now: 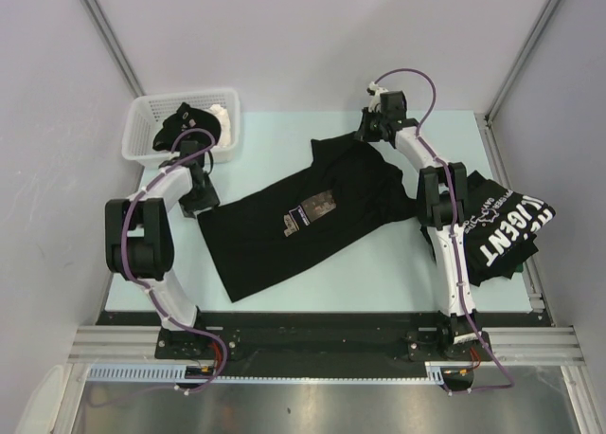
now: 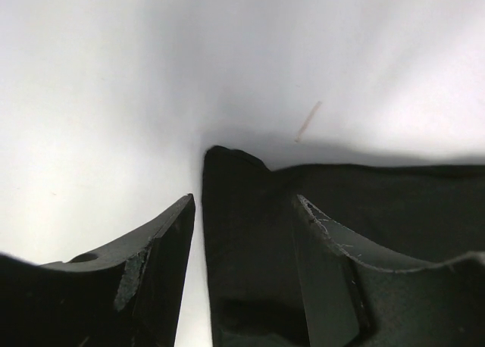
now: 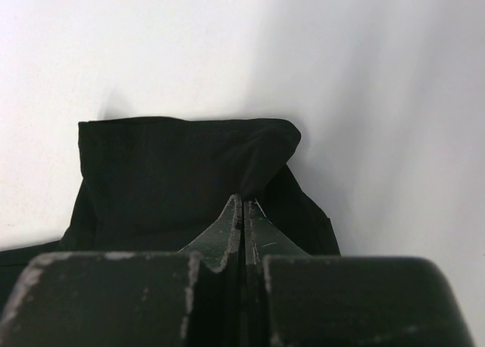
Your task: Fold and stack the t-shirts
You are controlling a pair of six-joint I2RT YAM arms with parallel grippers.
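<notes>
A black t-shirt (image 1: 265, 240) with a reddish-brown chest print (image 1: 312, 209) lies spread diagonally across the middle of the pale table (image 1: 379, 268). My left gripper (image 1: 197, 205) sits at its left corner. In the left wrist view the left gripper (image 2: 244, 199) is open, with the shirt's corner (image 2: 235, 233) between the fingers and a gap beside the left finger (image 2: 155, 267). My right gripper (image 1: 366, 134) holds the far edge of the same shirt. In the right wrist view the right gripper (image 3: 243, 201) is shut, pinching the shirt's fabric (image 3: 174, 173). A second black t-shirt (image 1: 502, 227) with big white lettering lies folded at the right edge.
A white slotted basket (image 1: 140, 123) at the back left holds dark cloth and something white. Grey walls close in the table on three sides. The right arm's links pass between the spread shirt and the folded one.
</notes>
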